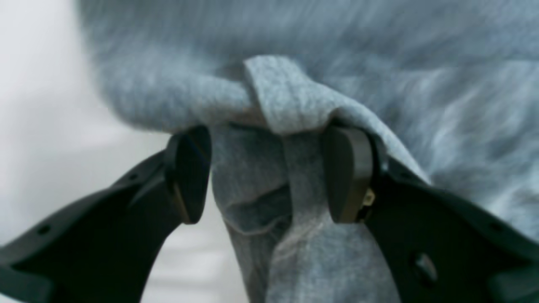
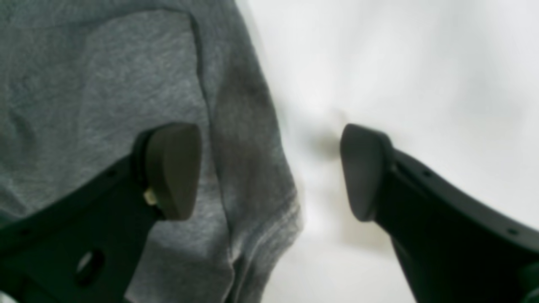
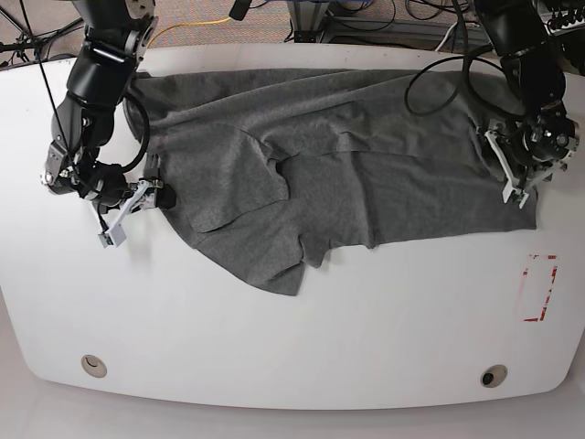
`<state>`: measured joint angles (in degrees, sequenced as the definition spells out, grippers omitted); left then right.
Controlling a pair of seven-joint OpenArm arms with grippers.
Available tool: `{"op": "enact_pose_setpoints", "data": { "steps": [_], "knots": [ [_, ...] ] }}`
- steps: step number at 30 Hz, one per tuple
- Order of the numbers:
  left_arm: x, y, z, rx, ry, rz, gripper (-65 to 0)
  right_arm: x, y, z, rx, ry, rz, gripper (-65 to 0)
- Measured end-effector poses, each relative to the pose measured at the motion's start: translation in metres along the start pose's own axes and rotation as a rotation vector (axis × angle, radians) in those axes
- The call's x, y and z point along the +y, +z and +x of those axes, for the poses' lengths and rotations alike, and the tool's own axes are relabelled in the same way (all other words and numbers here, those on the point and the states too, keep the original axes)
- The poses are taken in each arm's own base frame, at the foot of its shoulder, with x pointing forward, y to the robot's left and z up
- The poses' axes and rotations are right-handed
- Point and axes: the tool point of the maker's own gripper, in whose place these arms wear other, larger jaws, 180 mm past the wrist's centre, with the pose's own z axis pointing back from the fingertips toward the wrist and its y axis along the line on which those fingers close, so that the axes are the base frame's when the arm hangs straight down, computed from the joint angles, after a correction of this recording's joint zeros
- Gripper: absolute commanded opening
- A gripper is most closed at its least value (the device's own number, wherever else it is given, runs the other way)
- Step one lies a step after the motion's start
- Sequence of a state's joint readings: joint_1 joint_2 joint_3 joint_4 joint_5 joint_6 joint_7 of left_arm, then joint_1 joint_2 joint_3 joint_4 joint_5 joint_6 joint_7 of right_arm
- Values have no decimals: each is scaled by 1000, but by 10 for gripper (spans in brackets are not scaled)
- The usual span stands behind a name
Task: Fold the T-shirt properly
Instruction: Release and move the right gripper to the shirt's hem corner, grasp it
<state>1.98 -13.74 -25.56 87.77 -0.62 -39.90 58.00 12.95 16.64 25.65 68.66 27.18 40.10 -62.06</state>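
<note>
Bunched grey fabric of the T-shirt [image 1: 290, 109] sits between the two pads of the left hand [image 1: 269, 172], which stand apart with cloth draped over the one on the right of the left wrist view; whether they pinch it I cannot tell; the right hand [image 2: 269, 172] is spread wide, one pad [image 2: 172, 168] over the shirt's hemmed edge, the other over the bare white desk [image 2: 421, 63]; in the base view the T-shirt [image 3: 338, 174] lies wrinkled across the far half of the desk [image 3: 292, 338], the right hand [image 3: 146, 197] at its left edge, the left hand [image 3: 516, 169] at its right edge; a red-marked rectangle [image 3: 539, 288] lies near the desk's right end.
</note>
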Motion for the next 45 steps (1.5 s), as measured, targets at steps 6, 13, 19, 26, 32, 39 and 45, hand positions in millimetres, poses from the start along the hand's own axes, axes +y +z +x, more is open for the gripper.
{"op": "enact_pose_setpoints", "data": {
  "steps": [6, 13, 19, 26, 32, 39, 45],
  "knots": [
    [1, 0, 11, 14, -98, 0, -260, -1, 0, 6, -7, 6, -5, -155],
    [27, 8, 0, 62, -128, 52, -260, -1, -2, 21, -20, 8, -5, -155],
    [32, 11, -16, 89, -134, 55, -260, 10, -20, 44, -78, -52, 59, -155],
    [52, 20, -40, 133, -85, 102, -260, 13, -38, 56, -127, -124, 114, -155],
    [68, 29, -49, 129, -39, 134, -260, 40, -57, 59, -71, -18, 134, -157],
    [90, 49, -47, 103, 10, 205, -260, 63, -68, 60, -79, -17, 185, -273],
    [123, 83, -36, 38, 89, 320, -257, 58, -67, 56, -61, -15, 170, -417]
  ]
}}
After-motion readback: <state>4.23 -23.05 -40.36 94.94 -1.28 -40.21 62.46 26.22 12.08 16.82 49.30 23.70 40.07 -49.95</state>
